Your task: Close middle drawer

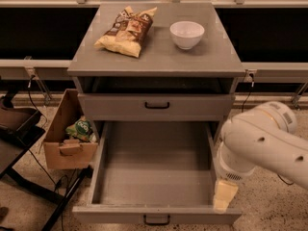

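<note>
The middle drawer (154,174) is a wide shallow grey box, pulled far out of the cabinet, and nothing lies in it. Its low front with a small black bar handle (157,220) is at the bottom of the view. The closed taller-fronted drawer (120,107) with a similar black handle sits above it. My gripper (224,196), cream-coloured at its tip, hangs from the white arm (262,141) at the drawer's front right corner, by the right side wall and just behind the front panel.
A chip bag (126,30) and a white bowl (186,34) sit on the cabinet top (159,57). An open cardboard box (65,143) holding a green packet stands on the floor to the left. A black stand (17,129) is further left. Speckled floor lies to the right.
</note>
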You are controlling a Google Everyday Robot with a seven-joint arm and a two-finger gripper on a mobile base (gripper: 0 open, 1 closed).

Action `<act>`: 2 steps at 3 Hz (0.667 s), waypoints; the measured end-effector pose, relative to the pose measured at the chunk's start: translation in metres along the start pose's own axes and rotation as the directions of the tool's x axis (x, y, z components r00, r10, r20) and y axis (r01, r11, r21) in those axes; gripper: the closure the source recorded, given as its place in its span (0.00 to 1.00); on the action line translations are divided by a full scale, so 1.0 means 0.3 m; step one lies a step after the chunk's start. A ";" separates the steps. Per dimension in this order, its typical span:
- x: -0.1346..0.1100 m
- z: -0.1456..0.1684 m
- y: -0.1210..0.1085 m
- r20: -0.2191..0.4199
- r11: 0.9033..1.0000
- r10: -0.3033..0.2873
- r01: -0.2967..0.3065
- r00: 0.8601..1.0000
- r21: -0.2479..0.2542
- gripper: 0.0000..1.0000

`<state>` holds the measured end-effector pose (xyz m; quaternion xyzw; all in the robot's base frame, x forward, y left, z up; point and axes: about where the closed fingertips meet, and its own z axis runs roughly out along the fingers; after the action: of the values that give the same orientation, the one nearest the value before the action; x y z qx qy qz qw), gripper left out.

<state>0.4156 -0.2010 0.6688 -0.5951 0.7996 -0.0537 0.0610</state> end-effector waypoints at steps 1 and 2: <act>-0.041 0.215 0.166 0.101 0.994 0.063 -0.053 0.993 -0.092 0.00; -0.075 0.520 0.395 0.188 0.967 0.169 -0.126 0.967 -0.221 0.23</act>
<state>0.3353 -0.1475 0.4969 -0.5389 0.8325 0.0964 0.0849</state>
